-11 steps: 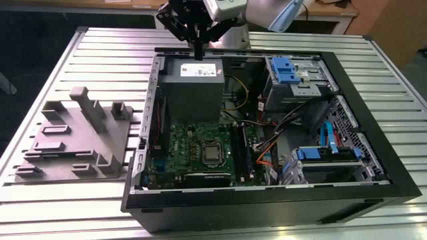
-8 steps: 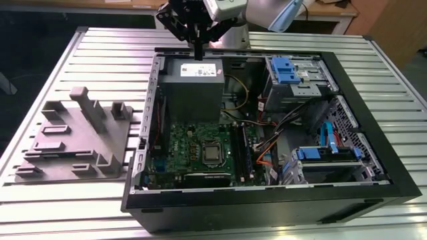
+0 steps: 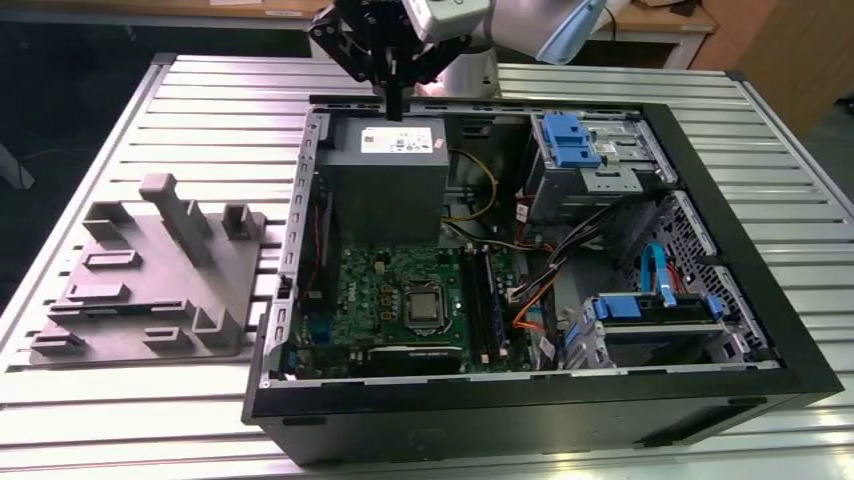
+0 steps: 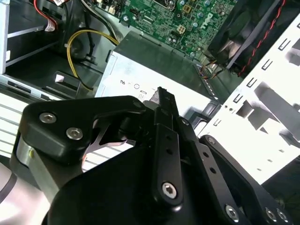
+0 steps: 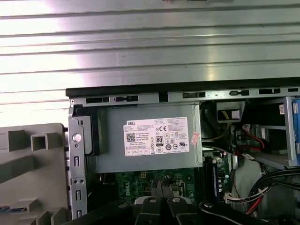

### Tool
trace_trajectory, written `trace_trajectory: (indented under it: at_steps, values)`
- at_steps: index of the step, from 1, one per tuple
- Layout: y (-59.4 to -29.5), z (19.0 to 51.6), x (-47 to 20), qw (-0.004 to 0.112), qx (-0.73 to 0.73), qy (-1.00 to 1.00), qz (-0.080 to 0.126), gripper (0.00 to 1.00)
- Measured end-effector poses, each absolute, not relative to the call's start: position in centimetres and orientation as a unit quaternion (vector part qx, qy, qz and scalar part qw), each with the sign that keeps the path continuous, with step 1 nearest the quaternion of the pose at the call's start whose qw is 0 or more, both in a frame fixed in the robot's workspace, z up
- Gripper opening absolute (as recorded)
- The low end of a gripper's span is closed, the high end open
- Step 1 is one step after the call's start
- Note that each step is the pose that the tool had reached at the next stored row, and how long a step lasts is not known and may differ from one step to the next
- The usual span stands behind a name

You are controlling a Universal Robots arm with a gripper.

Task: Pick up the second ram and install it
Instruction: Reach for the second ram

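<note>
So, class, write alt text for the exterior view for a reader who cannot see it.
A robot gripper hangs over the grey power supply of an open computer case lying on a slatted table. A green motherboard shows inside; a grey tray sits at the exterior view's left.

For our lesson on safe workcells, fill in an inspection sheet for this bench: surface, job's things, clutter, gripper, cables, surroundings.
Surface: slatted metal table, carrying an open computer case.
Job's things: memory slots on the motherboard; the second ram cannot be picked out.
Clutter: grey tray on the table, at the exterior view's left of the case.
Gripper: the gripper hangs above the power supply.
Cables: yellow cable and blue cable inside the case.
Surroundings: wooden furniture beyond the table.
</note>
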State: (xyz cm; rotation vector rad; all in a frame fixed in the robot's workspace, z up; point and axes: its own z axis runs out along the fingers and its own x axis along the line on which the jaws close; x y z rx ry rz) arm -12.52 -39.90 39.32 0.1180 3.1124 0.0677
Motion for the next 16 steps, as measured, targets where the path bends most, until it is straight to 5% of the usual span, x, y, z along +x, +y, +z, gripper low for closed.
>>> trace_trajectory:
  at_steps: [16]
  values:
    - [-39.9,39.3,-14.0,0.013,0.038,0.999,0.022,0.1]
